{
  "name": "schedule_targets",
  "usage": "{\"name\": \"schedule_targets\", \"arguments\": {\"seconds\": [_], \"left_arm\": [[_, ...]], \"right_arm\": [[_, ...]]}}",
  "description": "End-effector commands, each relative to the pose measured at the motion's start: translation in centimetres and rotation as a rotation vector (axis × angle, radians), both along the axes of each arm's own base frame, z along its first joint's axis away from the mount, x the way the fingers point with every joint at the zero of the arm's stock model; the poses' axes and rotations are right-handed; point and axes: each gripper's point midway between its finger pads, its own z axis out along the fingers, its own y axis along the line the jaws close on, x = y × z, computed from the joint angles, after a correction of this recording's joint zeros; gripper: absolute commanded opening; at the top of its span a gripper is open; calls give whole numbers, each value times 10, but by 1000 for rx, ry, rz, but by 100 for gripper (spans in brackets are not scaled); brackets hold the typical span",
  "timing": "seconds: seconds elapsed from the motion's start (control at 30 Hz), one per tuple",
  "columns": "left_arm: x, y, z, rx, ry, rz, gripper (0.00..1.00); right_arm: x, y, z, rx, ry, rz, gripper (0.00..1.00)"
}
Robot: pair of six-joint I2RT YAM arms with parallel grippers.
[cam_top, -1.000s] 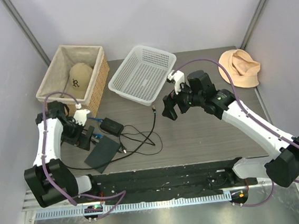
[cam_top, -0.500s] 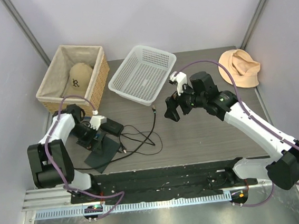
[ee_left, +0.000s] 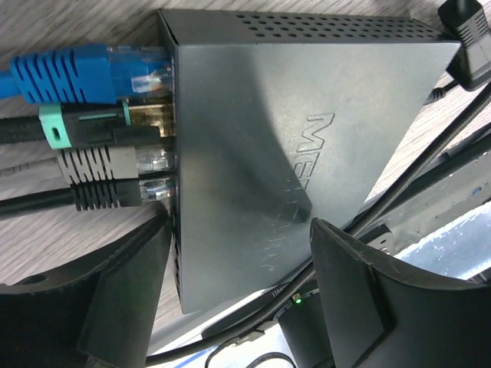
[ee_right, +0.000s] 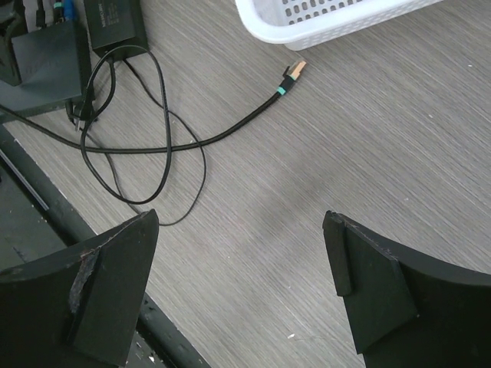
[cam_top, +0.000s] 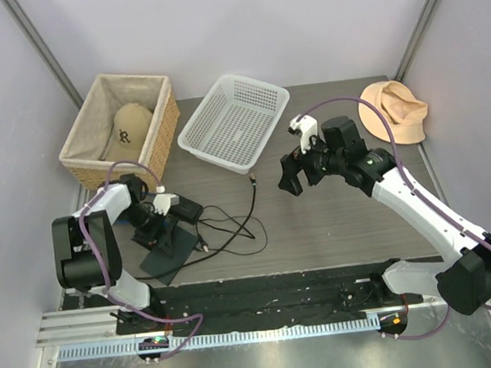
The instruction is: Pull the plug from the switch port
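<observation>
**Obscured.** From above, the left wrist covers only part of the switch point(cam_top: 170, 250), and much of its lid shows. In the left wrist view the switch ports point(ee_left: 172, 130) along the narrow edge cannot be seen, because four plugs fill them: a blue plug point(ee_left: 84, 69), a green-collared plug point(ee_left: 84, 126), a grey plug point(ee_left: 107, 162) and a black plug point(ee_left: 107, 195). All four are seated, and their cables run off the picture's left edge. The raised lettering on the lid is too faint to read in full. The switch's lower left corner shows between the left fingers point(ee_left: 107, 307), but I cannot tell whether they touch the casing.

**Fingers.** The left fingers stand well apart over the switch and grip nothing I can see. The right fingers point(ee_right: 92, 307) are spread wide and empty, above bare bench.

**Position.** The switch lies flat at the near left of the bench, just beside the adapter brick point(cam_top: 183, 209). A loose cable end point(ee_right: 294, 73) rests near the white basket point(cam_top: 219, 91).

**Change.** A second ago the left arm was bowed outward, with its fingers at the switch's left end. It has since folded inward and sits partly over the switch. The right arm has drifted slightly rightward. The plugs, the brick and the loose cable have not shifted.
</observation>
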Motion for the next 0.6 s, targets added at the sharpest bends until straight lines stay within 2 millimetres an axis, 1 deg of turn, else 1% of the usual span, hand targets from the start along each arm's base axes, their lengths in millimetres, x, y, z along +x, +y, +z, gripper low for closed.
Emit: {"name": "schedule_targets", "arguments": {"seconds": [0.0,0.2,0.23,0.3,0.37,0.4,0.43,0.5,0.53,0.57], "left_arm": [[-3,-16,-4,-24,41,-33,76],[-4,-35,-2,-19,21,-131,76],[-2,-41,-1,-13,16,-153,76],[0,-46,-3,-2,30,-172,75],[5,-57,-2,-8,38,-193,75],[8,-61,-1,-9,41,-193,75],[18,-69,3,-16,17,-201,75],[26,-82,3,-39,30,-169,73],[38,-93,8,-63,5,-163,73],[43,-102,11,-86,5,-150,72]], "right_arm": [[5,-3,21,50,-59,-20,98],[9,-10,23,56,-64,-45,98],[10,-12,24,60,-67,-52,98],[10,-13,24,64,-69,-57,98],[11,-16,24,64,-68,-68,98],[12,-17,24,63,-69,-71,98],[12,-18,25,65,-72,-72,98],[12,-21,24,64,-69,-82,98],[12,-22,25,67,-73,-84,98],[13,-24,25,69,-70,-92,98]]}}
